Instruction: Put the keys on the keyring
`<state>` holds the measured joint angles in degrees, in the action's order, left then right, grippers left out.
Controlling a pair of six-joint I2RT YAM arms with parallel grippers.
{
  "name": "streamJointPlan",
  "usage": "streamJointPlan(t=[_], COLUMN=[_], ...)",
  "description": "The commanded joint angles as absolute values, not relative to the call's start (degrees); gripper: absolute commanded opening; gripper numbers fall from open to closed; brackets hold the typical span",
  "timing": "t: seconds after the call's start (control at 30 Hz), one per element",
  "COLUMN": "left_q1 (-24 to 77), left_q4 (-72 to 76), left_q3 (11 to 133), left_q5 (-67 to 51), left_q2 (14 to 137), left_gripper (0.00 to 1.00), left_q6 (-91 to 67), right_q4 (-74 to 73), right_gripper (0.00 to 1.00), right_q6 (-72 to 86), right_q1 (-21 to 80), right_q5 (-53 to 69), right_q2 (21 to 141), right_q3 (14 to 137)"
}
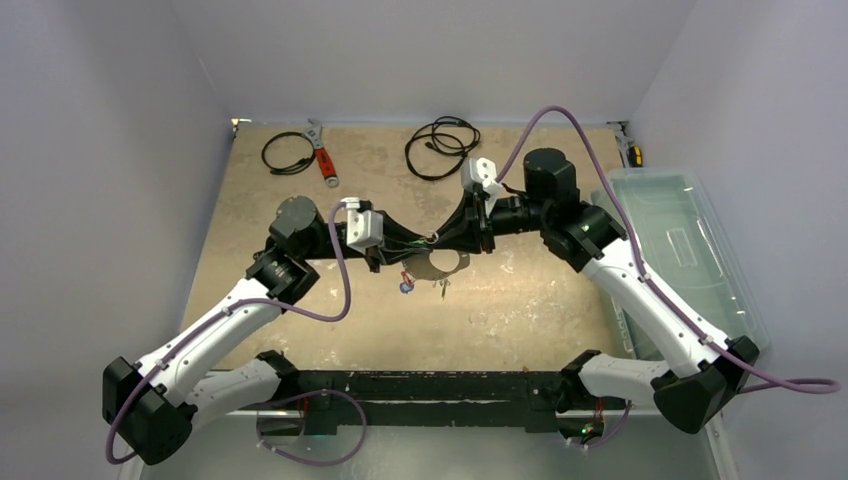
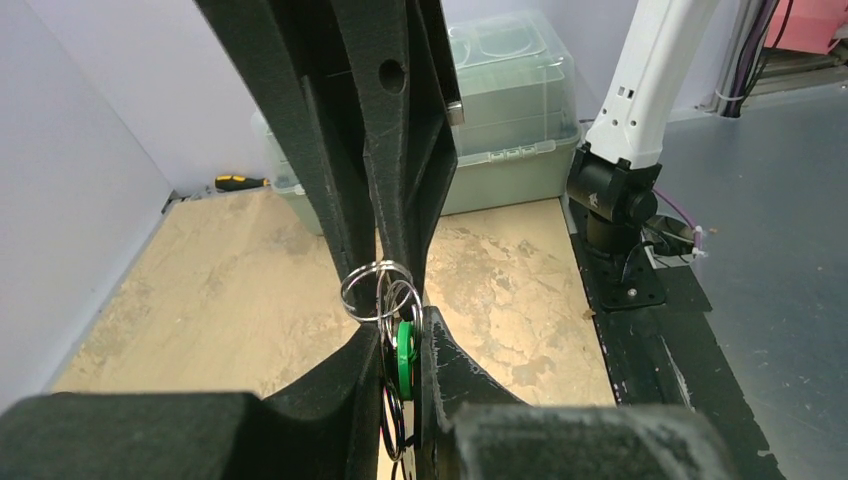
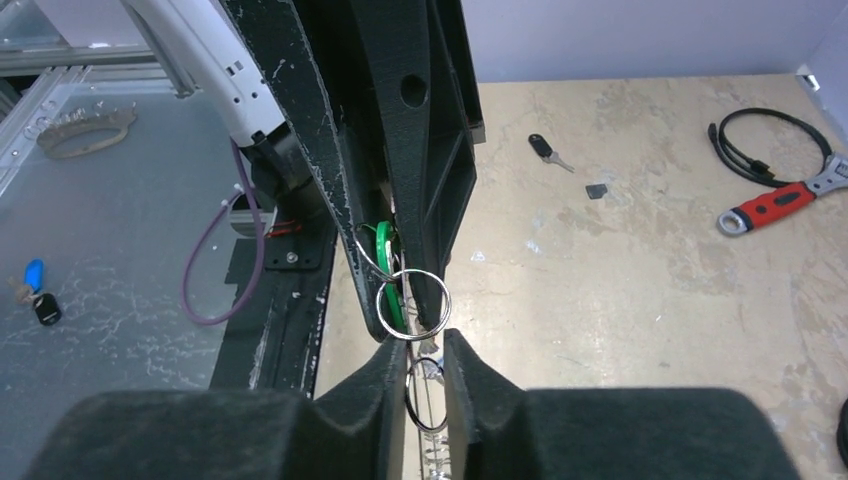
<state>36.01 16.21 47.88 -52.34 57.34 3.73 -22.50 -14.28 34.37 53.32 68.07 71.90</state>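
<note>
Near the keyring [image 1: 452, 260], a green-tagged key [image 2: 405, 350] is clenched by the left fingers [image 2: 300, 420]; whether the wire ring [image 3: 379, 305] is gripped by the right fingers [image 3: 480, 400] cannot be told.

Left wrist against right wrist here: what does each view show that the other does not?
Only the left wrist: the clear bin and a yellow-handled screwdriver. Only the right wrist: the red-handled wrench, a black cable and a dark-tagged key lying on the table. Both: the green-tagged key and small wire rings where the left gripper and right gripper meet.
</note>
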Motion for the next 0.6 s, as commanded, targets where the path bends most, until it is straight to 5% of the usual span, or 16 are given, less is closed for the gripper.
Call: streamJointPlan(t=[0.0, 0.13, 0.3, 0.33, 0.57], left_q1=[36.3, 36.3, 36.3, 36.3, 36.3], left_q4=[24.6, 23.6, 15.4, 13.9, 7.0], left_q3=[48.3, 48.2, 47.8, 47.6, 48.2], left_q5=[-54.6, -54.3, -49.0, -47.7, -37.0], left_q2=[57.0, 57.0, 55.0, 54.4, 50.4], left_gripper=[0.00, 0.07, 0.76, 0.83, 0.93], left_q6=[1.2, 1.5, 6.3, 7.3, 10.1], right_q4=[-22.5, -21.7, -19.7, -19.9, -20.1], right_gripper=[0.11, 0.00, 0.00, 0.00, 0.00], right_q6=[-15.4, -15.7, -14.4, -14.3, -13.7], right_q1=[34.5, 34.6, 34.7, 34.7, 35.5], right_q5=[51.7, 47.8, 39.7, 38.3, 29.3], right_q2=[68.9, 68.6, 66.9, 66.5, 65.4], right_q3=[72.3, 72.5, 71.8, 71.9, 72.3])
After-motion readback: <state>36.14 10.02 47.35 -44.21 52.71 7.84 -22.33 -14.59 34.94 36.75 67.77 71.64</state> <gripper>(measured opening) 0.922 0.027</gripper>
